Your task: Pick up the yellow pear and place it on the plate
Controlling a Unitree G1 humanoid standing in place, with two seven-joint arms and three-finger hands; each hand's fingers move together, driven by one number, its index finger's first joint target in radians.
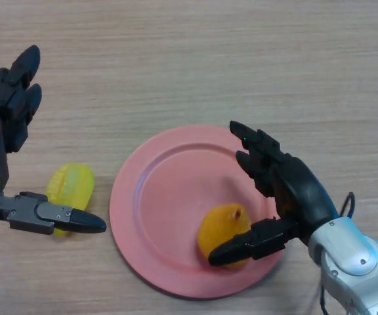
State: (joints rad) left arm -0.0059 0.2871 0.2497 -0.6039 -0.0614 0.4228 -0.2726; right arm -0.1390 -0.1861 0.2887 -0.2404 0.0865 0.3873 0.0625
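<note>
I see the yellow pear [224,231] lying on the pink plate [169,197], toward its near right part, stem end pointing up-right. My right hand [287,197] sits over the plate's right side with its fingers spread and straight; the thumb [248,246] lies against the pear's near edge, but nothing is gripped. My left hand [8,118] hovers at the left of the counter [209,59], fingers relaxed and empty, its thumb [51,216] reaching across a second yellow fruit [71,187] that rests on the counter just left of the plate.
</note>
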